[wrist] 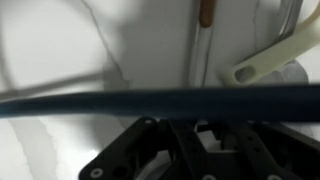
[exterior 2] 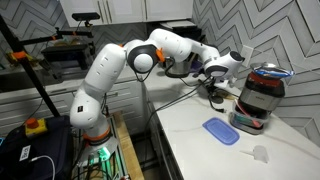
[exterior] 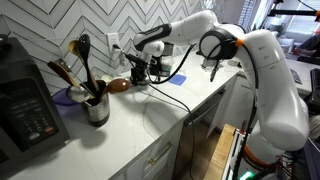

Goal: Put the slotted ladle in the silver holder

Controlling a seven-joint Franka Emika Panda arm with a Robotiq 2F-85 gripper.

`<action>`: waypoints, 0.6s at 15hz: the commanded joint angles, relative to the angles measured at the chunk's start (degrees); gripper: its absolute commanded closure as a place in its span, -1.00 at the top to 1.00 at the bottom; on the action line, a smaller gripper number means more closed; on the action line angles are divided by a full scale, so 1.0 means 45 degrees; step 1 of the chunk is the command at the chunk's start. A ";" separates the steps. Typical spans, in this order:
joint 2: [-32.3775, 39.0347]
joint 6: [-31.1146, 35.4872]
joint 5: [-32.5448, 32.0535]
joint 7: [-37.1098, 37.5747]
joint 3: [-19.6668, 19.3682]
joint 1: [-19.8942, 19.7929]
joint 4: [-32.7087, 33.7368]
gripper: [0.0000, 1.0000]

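In the wrist view, a black cable crosses the frame in front of the black Robotiq gripper (wrist: 200, 130). Its long axis runs level, side to side, with both ends out of frame. We cannot tell whether the jaws clamp the slotted ladle. In an exterior view, the short shiny silver cylindrical holder (exterior: 97, 112) stands well apart from the gripper on the white counter (exterior: 130, 122).

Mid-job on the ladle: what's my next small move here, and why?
I'd probably close the pincer firmly before any lift. In the wrist view a dark cable crosses in front of the pincer's tips, and whether they grip the slotted ladle is unclear. The silver holder stands far off along the counter in an exterior view, so a loose grip could drop the ladle on the way.
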 commanded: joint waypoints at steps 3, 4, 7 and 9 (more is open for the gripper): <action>-0.0434 -0.0352 -0.0454 -0.0241 0.0198 -0.0040 -0.0102 -0.91; -0.0622 -0.0368 -0.0400 -0.0631 0.0312 -0.0070 -0.0184 -0.92; -0.1702 -0.0984 -0.0924 -0.1468 0.0238 0.0122 -0.0671 -0.91; -0.2210 -0.1614 -0.1966 -0.0458 -0.0337 0.0448 -0.0749 -0.91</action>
